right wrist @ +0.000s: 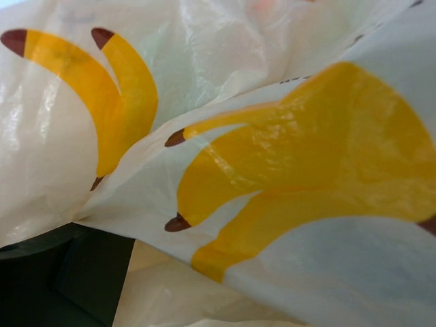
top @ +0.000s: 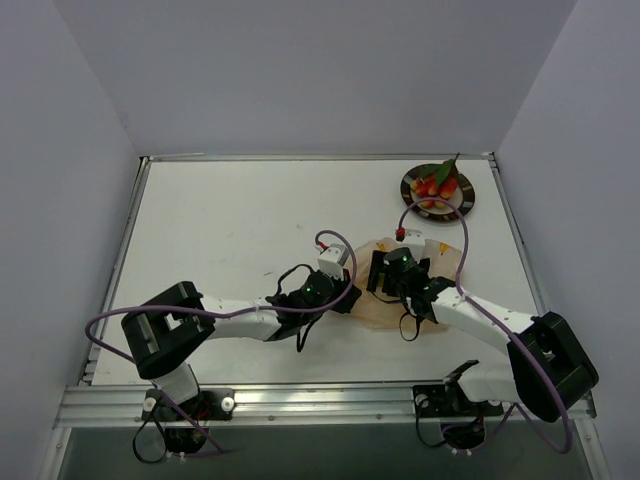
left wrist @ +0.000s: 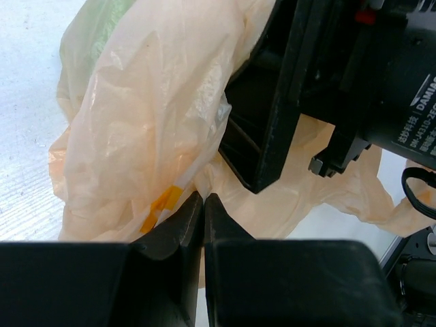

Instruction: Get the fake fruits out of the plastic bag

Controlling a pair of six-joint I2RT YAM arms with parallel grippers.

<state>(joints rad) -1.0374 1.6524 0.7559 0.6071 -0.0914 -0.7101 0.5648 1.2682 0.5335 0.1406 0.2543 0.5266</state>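
The plastic bag (top: 445, 258) lies crumpled at the table's middle right, with both grippers at it. My left gripper (top: 350, 293) reaches in from the left. In the left wrist view it (left wrist: 203, 196) is shut, pinching a fold of the bag (left wrist: 150, 116). A green tint (left wrist: 95, 27) shows through the film. My right gripper (top: 383, 272) is pushed into the bag, and one of its black fingers (left wrist: 269, 122) shows close by. The right wrist view is filled with bag film (right wrist: 272, 170) printed with yellow bananas, hiding its jaws. Red and orange berries with a green leaf (top: 438, 184) lie on the plate.
The round dark-rimmed plate (top: 468, 203) stands at the back right, near the table's right edge. Purple cables (top: 466, 240) loop over the bag and both arms. White walls close in the table at the back and sides.
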